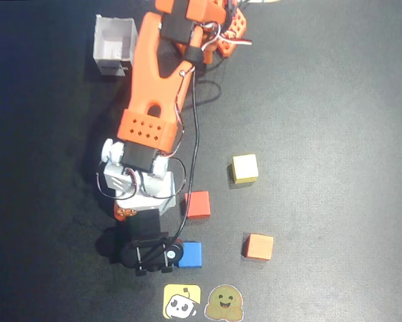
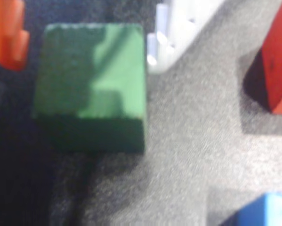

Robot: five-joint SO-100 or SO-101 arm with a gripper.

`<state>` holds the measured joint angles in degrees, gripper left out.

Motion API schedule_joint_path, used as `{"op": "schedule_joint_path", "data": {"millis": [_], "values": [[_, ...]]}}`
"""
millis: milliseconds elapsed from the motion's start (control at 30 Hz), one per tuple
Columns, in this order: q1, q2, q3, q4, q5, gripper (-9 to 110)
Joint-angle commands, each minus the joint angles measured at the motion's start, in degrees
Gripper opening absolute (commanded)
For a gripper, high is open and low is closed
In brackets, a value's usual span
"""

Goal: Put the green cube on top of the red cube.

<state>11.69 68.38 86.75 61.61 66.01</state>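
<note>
In the wrist view the green cube (image 2: 91, 84) lies on the dark mat between my gripper's (image 2: 84, 42) orange finger (image 2: 9, 35) on the left and white finger (image 2: 166, 37) on the right. The jaws are open around it. A dark gap shows on the orange side, and the white finger is at the cube's right edge. In the overhead view the arm hides the green cube, and the gripper (image 1: 125, 213) shows plainly. The red cube (image 1: 197, 204) lies just right of the gripper and shows at the right edge of the wrist view (image 2: 277, 61).
A blue cube (image 1: 190, 255) lies beside the wrist camera and shows in the wrist view (image 2: 265, 212). A paler orange cube (image 1: 259, 247) and a yellow cube (image 1: 245, 168) lie further right. A white box (image 1: 113, 45) stands at the top left. Two stickers (image 1: 202, 302) sit at the bottom edge.
</note>
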Motion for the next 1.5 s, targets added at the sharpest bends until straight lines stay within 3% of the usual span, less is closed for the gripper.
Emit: {"op": "schedule_joint_path", "data": {"millis": [0,700,1067,1467], "values": [[0.2,0.4,-2.2,-0.9,0.9,20],[-0.9,-0.7,-1.6,-3.0,6.2,19],[-0.9,-0.9,-0.6,-3.7,7.8,3],[-1.3,3.2,-1.6,-2.1,9.1,3]]}}
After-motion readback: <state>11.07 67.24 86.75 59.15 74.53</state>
